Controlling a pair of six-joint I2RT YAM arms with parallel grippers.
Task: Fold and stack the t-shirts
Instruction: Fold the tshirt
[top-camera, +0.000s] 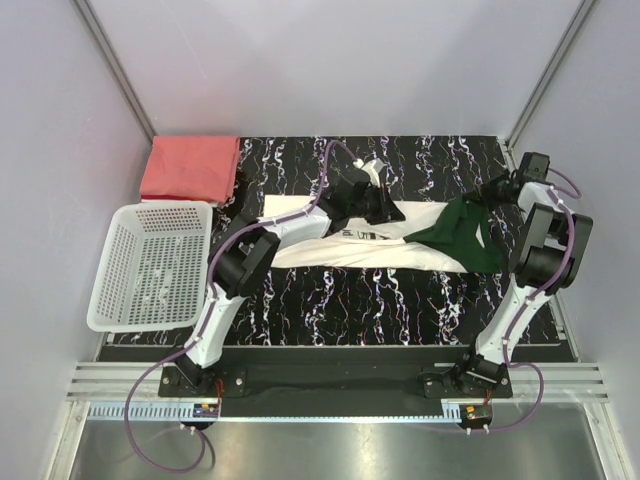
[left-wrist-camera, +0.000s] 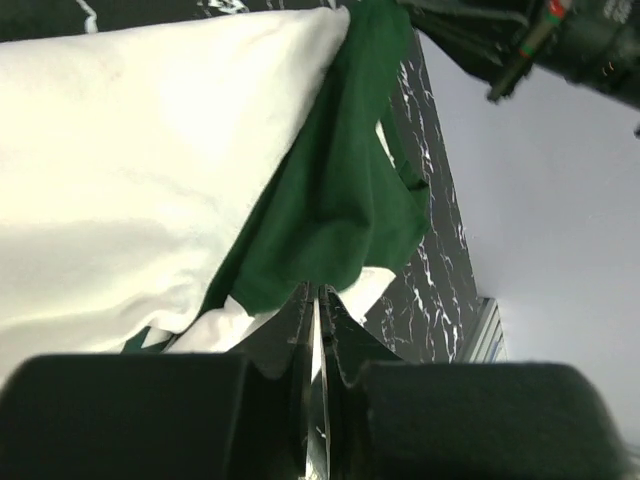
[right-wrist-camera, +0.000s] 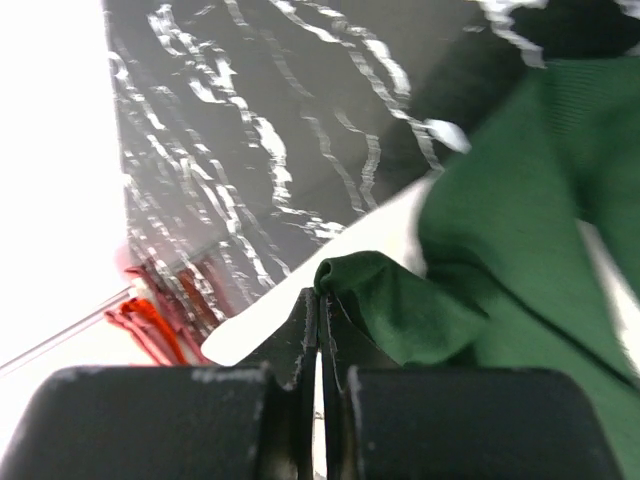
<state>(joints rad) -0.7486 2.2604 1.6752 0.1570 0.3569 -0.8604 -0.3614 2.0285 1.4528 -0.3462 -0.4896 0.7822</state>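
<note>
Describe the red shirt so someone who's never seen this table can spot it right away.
Find the black marbled mat and look at its far left corner, just beyond the white mesh basket. The red shirt lies there, folded flat. It is plain salmon-red all over, while the cream and green shirt is stretched across the mat's middle.

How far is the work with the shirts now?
Done: the red shirt lies folded at the far left. In hand: the right gripper pinches the white shirt, partly folded. Left: finish it and stack it on the red one.
</note>
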